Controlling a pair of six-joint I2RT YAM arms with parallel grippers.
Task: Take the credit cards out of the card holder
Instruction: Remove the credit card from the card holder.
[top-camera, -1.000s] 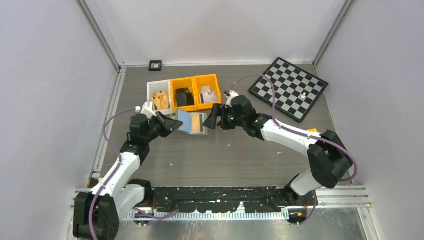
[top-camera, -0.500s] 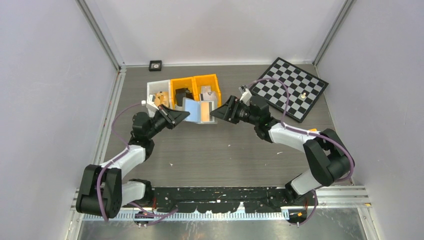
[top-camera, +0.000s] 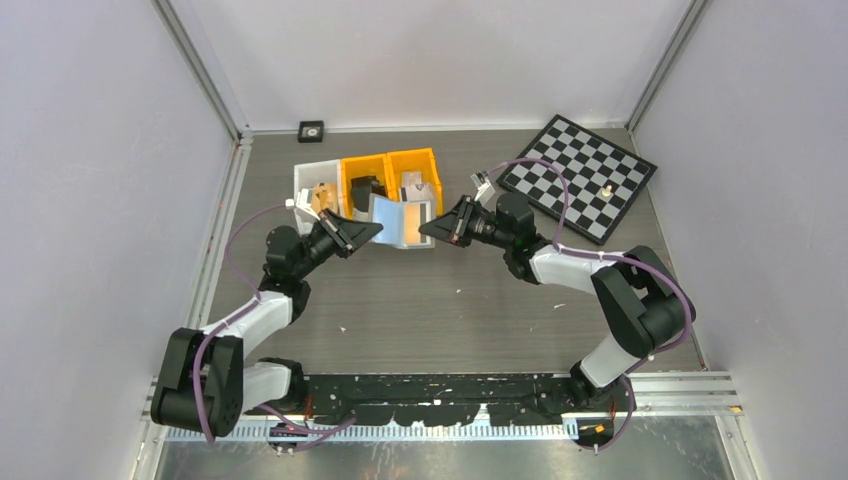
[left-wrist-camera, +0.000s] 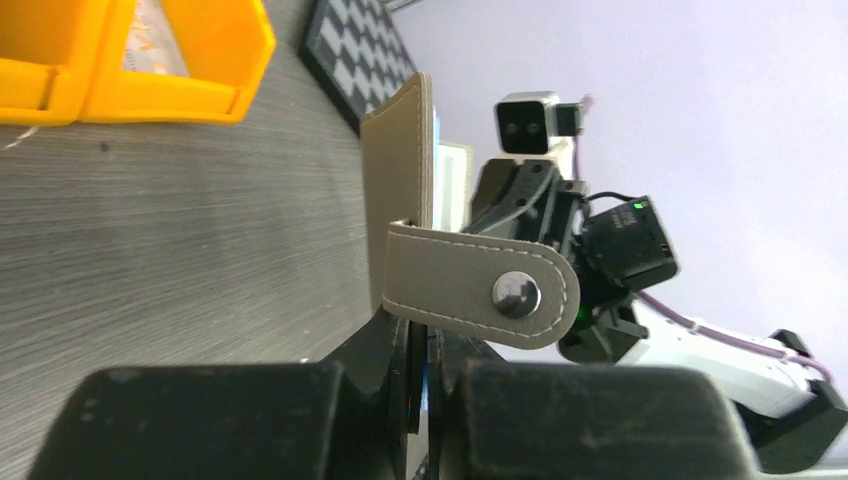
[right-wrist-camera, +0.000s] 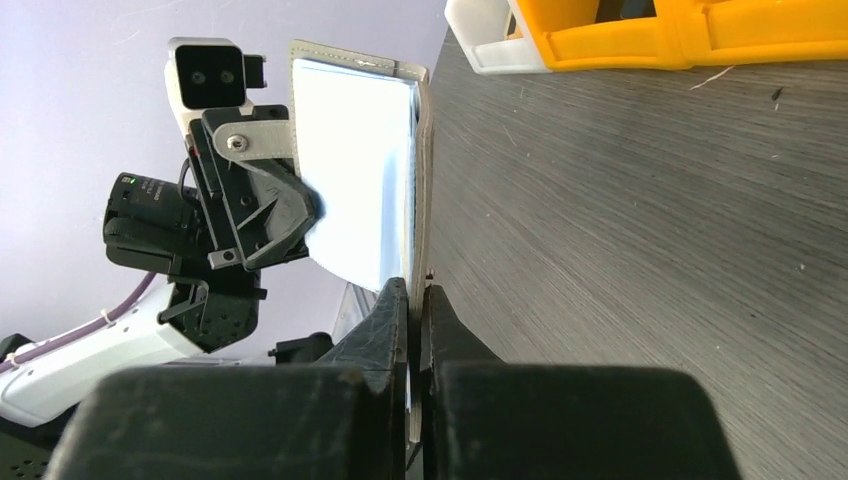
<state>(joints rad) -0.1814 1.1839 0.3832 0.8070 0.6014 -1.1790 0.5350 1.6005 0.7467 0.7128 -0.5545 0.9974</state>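
Partway through. Pinching the card holder (top-camera: 420, 222) tight with the right gripper (top-camera: 430, 228), just at 6 o'clock of the orange bins (top-camera: 390, 157); clamping the leather cover with the left gripper (top-camera: 366, 232), at the holder's 9 o'clock, the pale blue card still inside. Left: freeing it, then any other card inside

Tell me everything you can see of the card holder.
The card holder is a flat grey-beige case, leather-looking, with pale stitching round its edges. A strap with a round metal snap hangs undone. It is held on edge in front of the bins, the right gripper shut on one end. A pale blue card sits inside, the other end pinched by the left gripper.
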